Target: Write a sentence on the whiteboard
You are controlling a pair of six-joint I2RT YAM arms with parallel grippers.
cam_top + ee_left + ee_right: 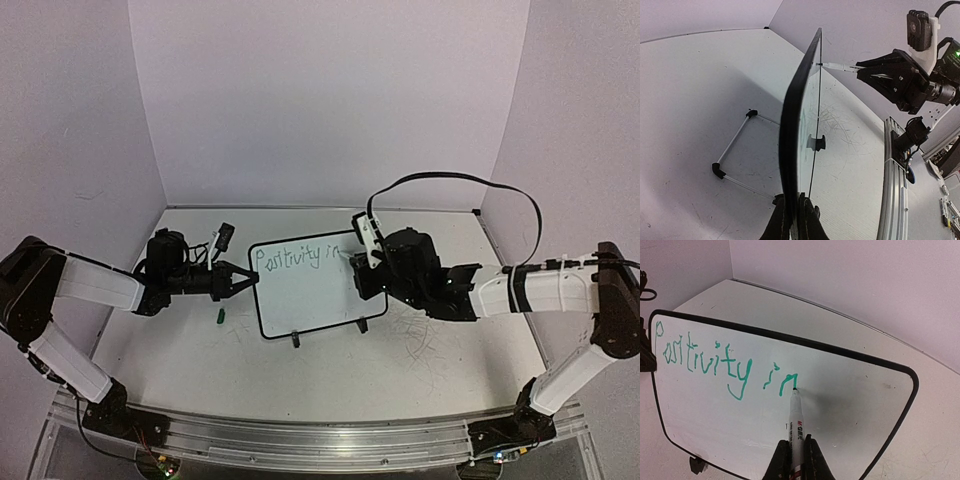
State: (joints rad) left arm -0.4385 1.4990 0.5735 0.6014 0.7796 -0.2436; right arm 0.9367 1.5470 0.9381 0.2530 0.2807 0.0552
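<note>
presently, my left hand (pixel 794 206) pinches the left rim of the whiteboard (pixel 310 300), propped on the worktop (pixel 430 350); my right hand (pixel 792 447) pinches the marker (pixel 795 420), tip at the "in" of the sentence (pixel 715 362). i judge the board light, stiff, slick, easily tipped: grip the rim, press gently.

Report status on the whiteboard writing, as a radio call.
Left gripper shut on whiteboard edge. Right gripper shut on marker, tip on board. Sentence reads "Positivity in". Board ahead of tip bare.
</note>
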